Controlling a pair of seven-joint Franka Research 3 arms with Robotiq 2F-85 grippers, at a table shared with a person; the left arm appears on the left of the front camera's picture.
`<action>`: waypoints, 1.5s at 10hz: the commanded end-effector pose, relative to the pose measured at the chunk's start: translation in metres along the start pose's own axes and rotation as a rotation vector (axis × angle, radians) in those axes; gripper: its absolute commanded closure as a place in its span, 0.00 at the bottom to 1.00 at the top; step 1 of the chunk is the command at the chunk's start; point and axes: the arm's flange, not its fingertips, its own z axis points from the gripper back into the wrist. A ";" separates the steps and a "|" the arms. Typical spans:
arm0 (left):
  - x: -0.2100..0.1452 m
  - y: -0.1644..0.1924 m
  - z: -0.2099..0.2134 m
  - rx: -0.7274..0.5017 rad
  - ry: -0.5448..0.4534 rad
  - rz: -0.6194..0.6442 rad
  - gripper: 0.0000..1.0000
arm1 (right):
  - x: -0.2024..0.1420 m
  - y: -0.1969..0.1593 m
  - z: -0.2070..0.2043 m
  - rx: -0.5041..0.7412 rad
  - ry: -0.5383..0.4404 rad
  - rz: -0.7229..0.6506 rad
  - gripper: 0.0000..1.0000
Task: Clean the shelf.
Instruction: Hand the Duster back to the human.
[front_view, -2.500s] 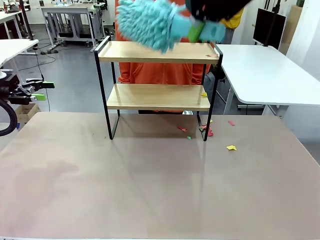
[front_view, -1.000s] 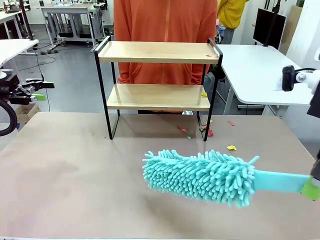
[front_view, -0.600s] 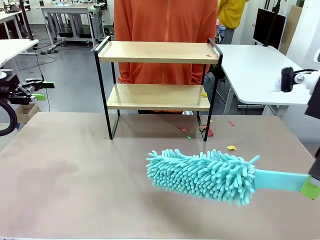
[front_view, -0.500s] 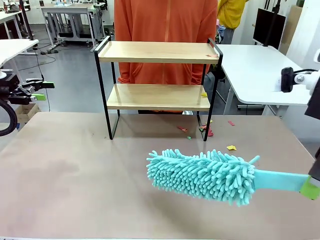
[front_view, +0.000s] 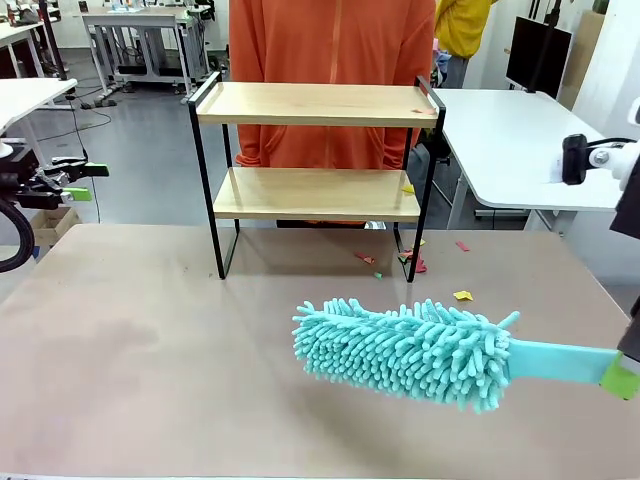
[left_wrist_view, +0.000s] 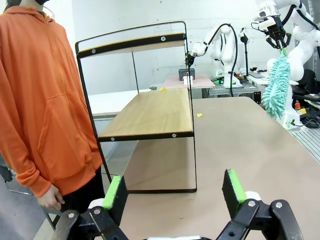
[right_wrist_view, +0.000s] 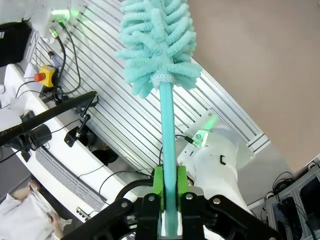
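The shelf (front_view: 318, 105), two light wood boards in a thin black frame, stands at the table's far middle, and its lower board (left_wrist_view: 155, 112) shows in the left wrist view. A teal fluffy duster (front_view: 405, 351) hovers above the table's front right, its flat handle (right_wrist_view: 168, 140) clamped in my shut right gripper (right_wrist_view: 169, 185) at the right edge (front_view: 622, 376). My left gripper (left_wrist_view: 175, 192) stands open with nothing between its fingers, off the table's left side (front_view: 70, 180), facing the shelf's end. The duster (left_wrist_view: 276, 85) hangs far off in that view.
A person in an orange hoodie (front_view: 330, 40) stands right behind the shelf. Small coloured paper scraps (front_view: 412, 262) lie on the table by the shelf's right leg, one yellow scrap (front_view: 462, 295) nearer the front. A white table (front_view: 530, 145) sits at the right.
The duster came down from the shelf's top board to above the table's front right. Over the last second it has barely drifted. The left arm has not moved.
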 end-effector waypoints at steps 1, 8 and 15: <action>0.002 0.000 0.001 -0.001 0.001 -0.003 0.00 | -0.001 0.003 0.003 0.016 -0.005 0.027 0.87; 0.004 -0.021 -0.028 0.019 0.002 0.121 0.00 | 0.029 -0.041 0.011 0.018 -0.066 0.122 0.87; 0.098 -0.176 -0.069 0.123 -0.026 0.251 0.00 | 0.072 -0.126 0.033 -0.014 -0.383 0.424 0.87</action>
